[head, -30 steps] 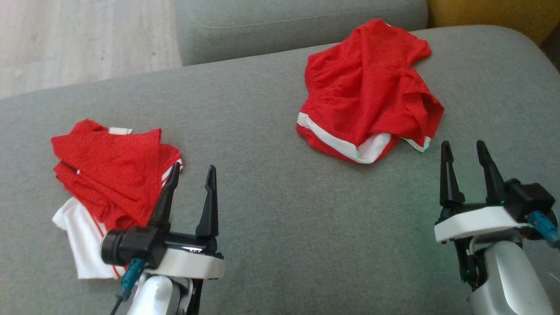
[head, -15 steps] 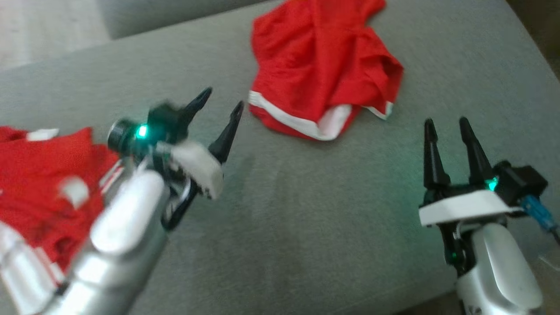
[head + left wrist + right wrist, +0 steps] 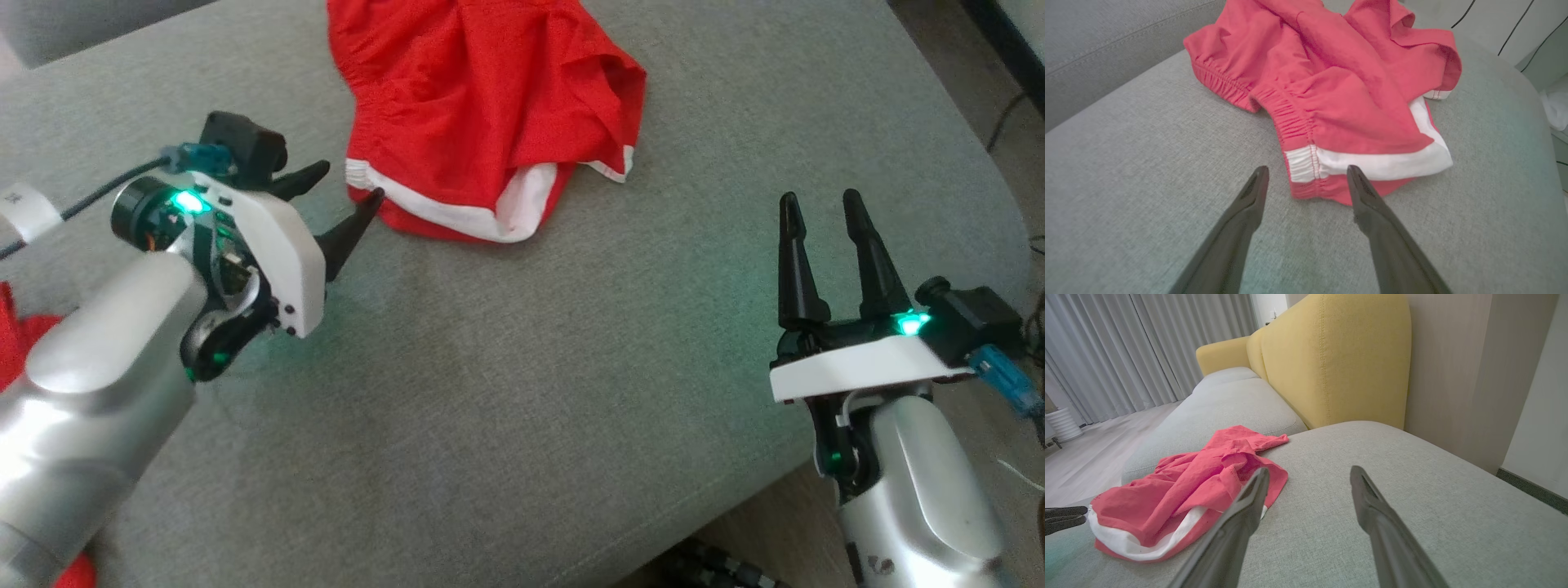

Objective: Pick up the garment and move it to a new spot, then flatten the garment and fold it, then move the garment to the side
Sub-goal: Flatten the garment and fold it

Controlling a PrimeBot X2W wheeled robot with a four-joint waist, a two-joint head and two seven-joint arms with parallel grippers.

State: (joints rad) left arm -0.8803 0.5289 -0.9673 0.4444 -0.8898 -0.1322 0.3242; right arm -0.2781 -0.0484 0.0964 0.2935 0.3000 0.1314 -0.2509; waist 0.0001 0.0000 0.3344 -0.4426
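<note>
We work on the wide grey woven sofa cushion (image 3: 522, 392), which takes up most of the head view. Compared with a second ago, the whole picture has slid. We attribute this to the head camera turning, not to the cloth moving.

The crumpled red fabric shorts with white trim (image 3: 482, 106) lie at the upper centre of the head view, bunched and unfolded, resting on the cushion. A second red cloth (image 3: 16, 343) shows at the left edge.

The real change is in the left arm. Its left gripper (image 3: 353, 180) has swung away from that second cloth and now sits at the upper left of the frame, pointing right. Its fingers are spread apart and hold nothing. In the left wrist view, the white-and-red elastic waistband corner (image 3: 1306, 171) lies between the two fingertips, low in the frame. We cannot tell whether the tips touch it.

The right gripper (image 3: 820, 197) keeps its place at the lower right. Its fingers are apart and empty, well clear of the shorts.

We judge the task to be at the first pick. The approach is nearly complete, and closing on the waistband corner comes next.
</note>
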